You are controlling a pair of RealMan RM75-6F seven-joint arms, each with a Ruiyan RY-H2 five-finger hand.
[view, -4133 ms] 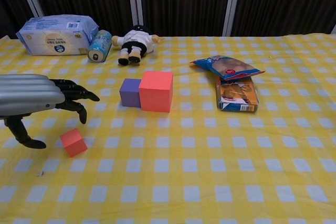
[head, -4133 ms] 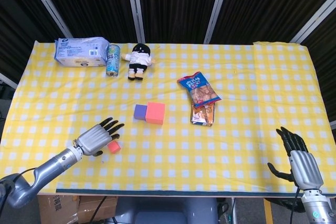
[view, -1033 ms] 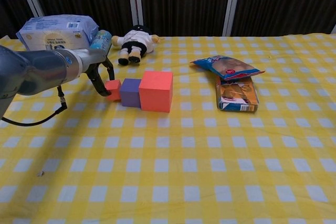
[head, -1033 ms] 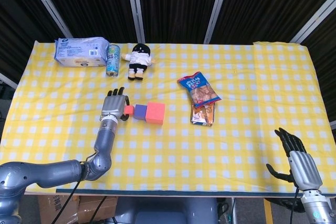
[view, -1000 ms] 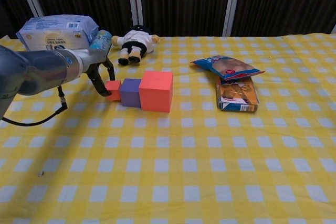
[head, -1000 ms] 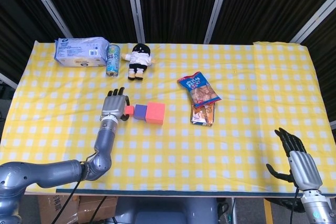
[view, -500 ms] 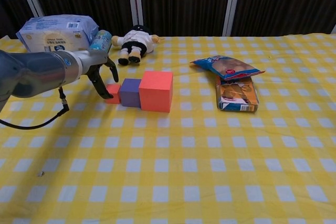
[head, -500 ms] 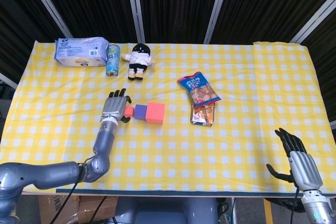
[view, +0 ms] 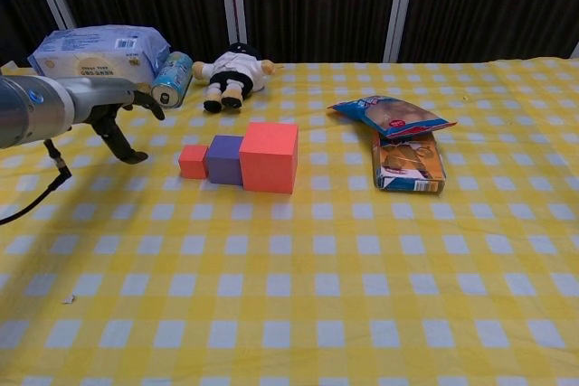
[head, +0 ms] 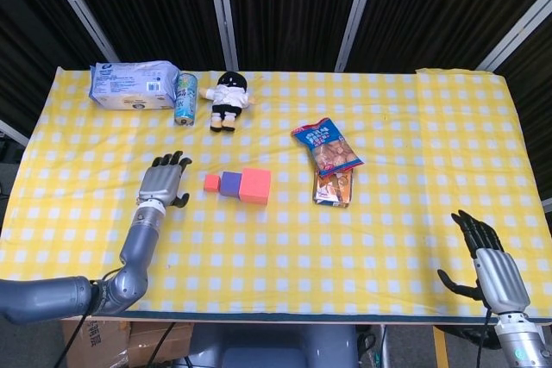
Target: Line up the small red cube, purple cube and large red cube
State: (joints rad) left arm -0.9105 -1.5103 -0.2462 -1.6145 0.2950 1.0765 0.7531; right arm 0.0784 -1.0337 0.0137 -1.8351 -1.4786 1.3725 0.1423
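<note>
On the yellow checked tablecloth point(head: 285, 239) the three blocks sit in one row. The purple cube point(head: 231, 183) serves as the landmark: the small red cube point(head: 211, 182) touches its left face and the large red cube point(head: 255, 185) touches its right face, so they run small to large from left to right. The chest view shows the same order, with the small red cube point(view: 193, 161) pressed against the purple cube point(view: 224, 159) and the large red cube point(view: 269, 156) standing taller beside it.

The left hand point(head: 163, 183) hovers to the left of the purple cube, apart from the small red cube, its dark fingers point(view: 145, 101) spread and holding nothing. The right hand point(head: 489, 258) is far to the right of the purple cube, above the near right part of the table, palm up, fingers apart, empty.

Behind the purple cube lies a doll point(head: 228, 96) in black and white; left of the doll stands a can point(head: 185, 98), and beyond that a pale blue tissue pack point(head: 134, 84). To the right of the purple cube, past the large red cube, a blue snack bag point(head: 327, 146) overlaps a small snack box point(head: 334, 188).
</note>
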